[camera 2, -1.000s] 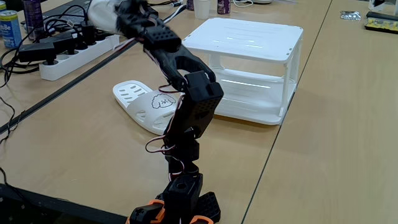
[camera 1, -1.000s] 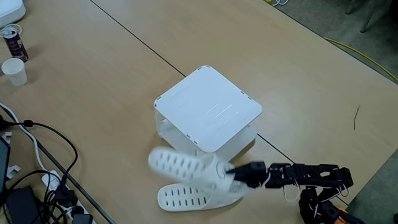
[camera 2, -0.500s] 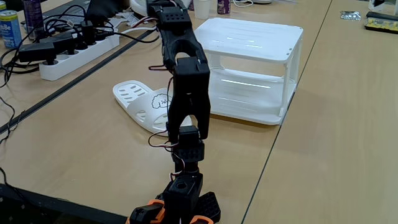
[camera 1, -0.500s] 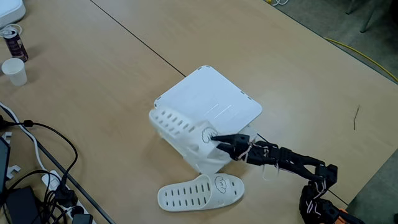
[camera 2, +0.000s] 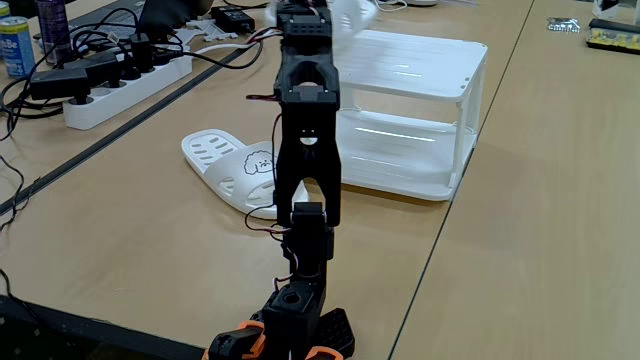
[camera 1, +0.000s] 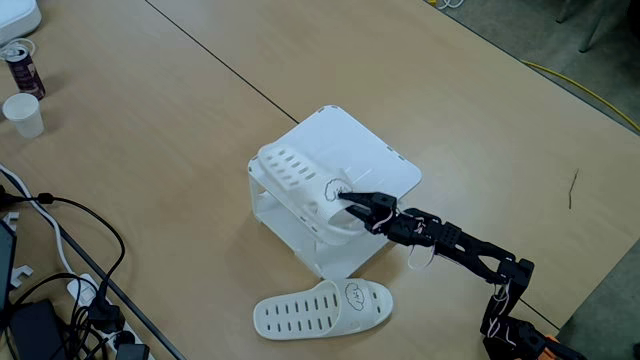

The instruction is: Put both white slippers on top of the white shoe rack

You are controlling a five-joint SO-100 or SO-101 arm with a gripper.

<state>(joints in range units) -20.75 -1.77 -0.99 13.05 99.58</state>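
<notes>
Slippers, white with rows of slots, are the things to find: one slipper [camera 1: 303, 181] is held up over the left part of the white shoe rack [camera 1: 375, 165] in the view from above, its heel end pointing toward the upper left and its small black face mark beside the gripper [camera 1: 347, 201]. The black jaws are clenched on that slipper's strap, at its toe end. Whether the sole touches the rack's flat top cannot be told. The other slipper [camera 1: 320, 306] lies flat on the wooden table [camera 1: 150, 130], near the rack's front corner and just apart from it. In the low side view, this second slipper [camera 2: 235, 170] lies to the left of the rack [camera 2: 420, 80], partly hidden by the upright black arm [camera 2: 305, 150], and the lifted slipper [camera 2: 352, 12] is a blur at the top edge. A paper cup [camera 1: 24, 114] and a can [camera 1: 21, 65] stand at the far left of the table, with black cables [camera 1: 70, 260] nearer the lower left corner.
</notes>
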